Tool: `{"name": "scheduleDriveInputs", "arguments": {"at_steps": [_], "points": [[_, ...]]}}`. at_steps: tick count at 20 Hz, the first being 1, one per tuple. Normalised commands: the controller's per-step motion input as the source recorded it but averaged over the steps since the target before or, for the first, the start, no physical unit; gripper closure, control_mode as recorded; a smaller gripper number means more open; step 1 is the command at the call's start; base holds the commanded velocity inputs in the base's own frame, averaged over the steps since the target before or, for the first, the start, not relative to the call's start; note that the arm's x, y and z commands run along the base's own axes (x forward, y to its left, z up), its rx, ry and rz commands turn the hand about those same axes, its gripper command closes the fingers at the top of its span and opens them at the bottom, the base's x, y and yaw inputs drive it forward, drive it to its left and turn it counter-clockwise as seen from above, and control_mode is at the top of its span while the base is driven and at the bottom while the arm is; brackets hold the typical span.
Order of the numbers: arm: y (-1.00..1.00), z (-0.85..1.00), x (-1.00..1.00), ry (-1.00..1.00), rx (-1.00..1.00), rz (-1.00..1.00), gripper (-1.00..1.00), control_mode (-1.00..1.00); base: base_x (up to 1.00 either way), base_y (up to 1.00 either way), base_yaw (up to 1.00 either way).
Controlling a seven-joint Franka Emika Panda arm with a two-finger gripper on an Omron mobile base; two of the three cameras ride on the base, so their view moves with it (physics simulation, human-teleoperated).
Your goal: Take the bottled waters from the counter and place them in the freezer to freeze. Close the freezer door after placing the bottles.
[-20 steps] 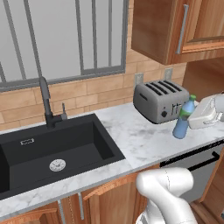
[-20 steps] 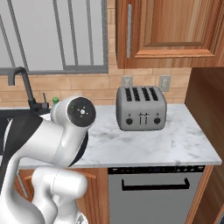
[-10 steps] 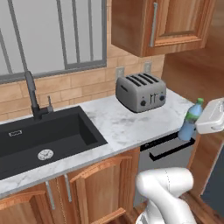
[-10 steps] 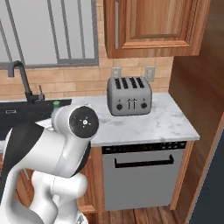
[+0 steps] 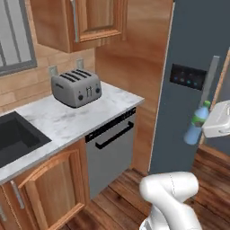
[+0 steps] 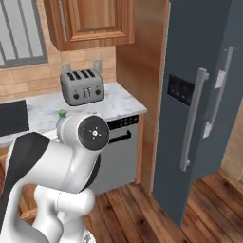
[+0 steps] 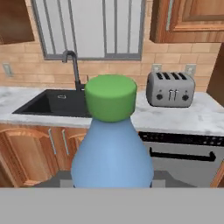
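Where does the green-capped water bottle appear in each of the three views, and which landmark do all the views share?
Left base view: the green-capped bottle is at the right edge, held by the gripper in front of the freezer door.
Right base view: its green cap shows at middle left, just above the robot's white arm.
Hand view: the bottle is in the centre foreground, seen from close by.
Shared landmark: the toaster on the counter.

The green-capped bottle (image 5: 196, 126) is upright in the air, off the marble counter (image 5: 67, 121), in front of the tall slate-grey freezer (image 5: 188, 49). Seen from the hand, it looks pale blue below its cap. The freezer door (image 6: 190, 118), with its long grey vertical handle and small dark display, stands wide open.
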Motion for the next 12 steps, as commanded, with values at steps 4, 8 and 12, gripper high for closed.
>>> {"name": "scheduleDriveInputs", "arguments": {"at_steps": [4,8,12], "points": [[0.00,0.00,0.00,0.00,0.00,0.00,1.00,1.00,-0.02,-0.55,-0.69],[0.00,0.00,0.00,0.00,0.00,0.00,1.00,1.00,0.27,-0.95,-0.56],[0.00,0.00,0.00,0.00,0.00,0.00,1.00,1.00,0.36,-1.00,-0.31]]}}
